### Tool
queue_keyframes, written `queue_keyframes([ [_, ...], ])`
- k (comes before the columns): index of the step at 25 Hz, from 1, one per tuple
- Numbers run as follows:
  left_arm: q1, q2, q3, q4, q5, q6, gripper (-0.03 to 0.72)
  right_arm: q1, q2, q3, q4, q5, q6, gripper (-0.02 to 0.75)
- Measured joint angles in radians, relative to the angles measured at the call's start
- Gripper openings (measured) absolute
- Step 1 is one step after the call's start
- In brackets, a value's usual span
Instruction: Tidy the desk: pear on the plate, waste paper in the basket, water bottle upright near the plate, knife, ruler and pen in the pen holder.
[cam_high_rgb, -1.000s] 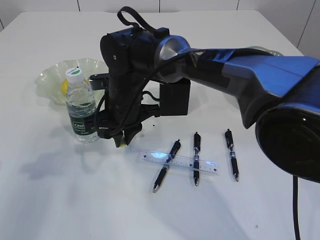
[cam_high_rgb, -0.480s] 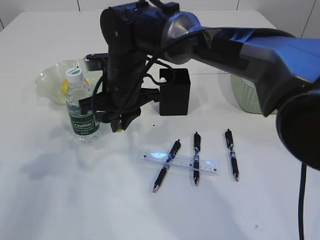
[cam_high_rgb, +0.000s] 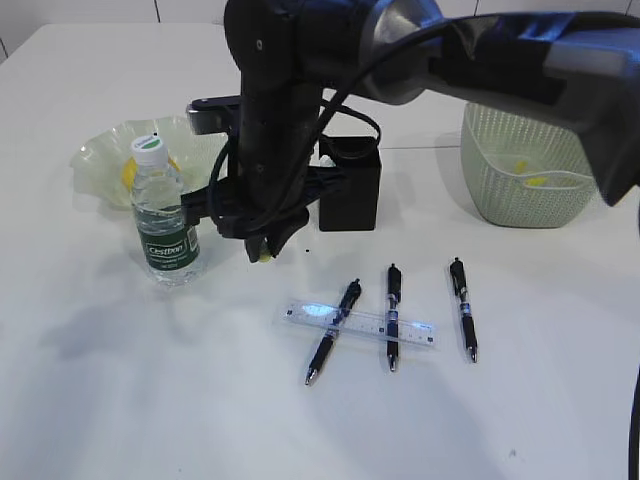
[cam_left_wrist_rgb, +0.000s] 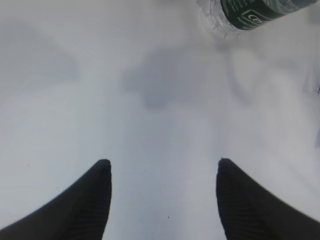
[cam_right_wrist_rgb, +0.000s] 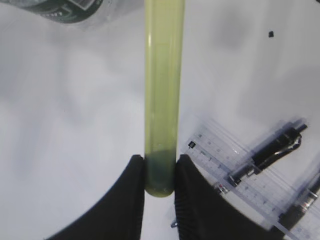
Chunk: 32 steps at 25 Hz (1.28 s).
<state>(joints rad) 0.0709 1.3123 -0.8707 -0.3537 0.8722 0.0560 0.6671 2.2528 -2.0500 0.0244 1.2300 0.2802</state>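
Outside, the right gripper (cam_high_rgb: 262, 250) hangs over the worktop (cam_high_rgb: 150, 400) between water bottle (cam_high_rgb: 165, 215) and pen holder (cam_high_rgb: 350, 190). Left wrist: gripper (cam_left_wrist_rgb: 162, 172) jaws apart over bare white. Right wrist: jaws clamp a slim yellow-green knife (cam_right_wrist_rgb: 162, 90) above the clear ruler (cam_right_wrist_rgb: 235, 165).

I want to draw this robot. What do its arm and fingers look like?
The right arm is chunky and black, with a shiny grey rounded joint and loose black cables looping beside it. Each gripper, left gripper and right gripper, has two dark ribbed fingers tapering to rounded tips.

ruler on pens — (crosswise)
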Motion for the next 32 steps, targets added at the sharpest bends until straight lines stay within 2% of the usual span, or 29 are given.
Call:
queue_keyframes([
  [13,0.0,0.0,0.0,0.0,0.0,0.0,0.466,-0.043,-0.313,0.249,-0.046,0.0,-0.034,0.128],
  [26,0.0,0.0,0.0,0.0,0.002,0.0,0.466,-0.048,-0.774,0.686,-0.081,-0.014,-0.034,0.127],
  [32,0.0,0.0,0.0,-0.001,0.002,0.0,0.466,-0.048,-0.948,0.78,-0.081,-0.046,-0.034,0.127],
])
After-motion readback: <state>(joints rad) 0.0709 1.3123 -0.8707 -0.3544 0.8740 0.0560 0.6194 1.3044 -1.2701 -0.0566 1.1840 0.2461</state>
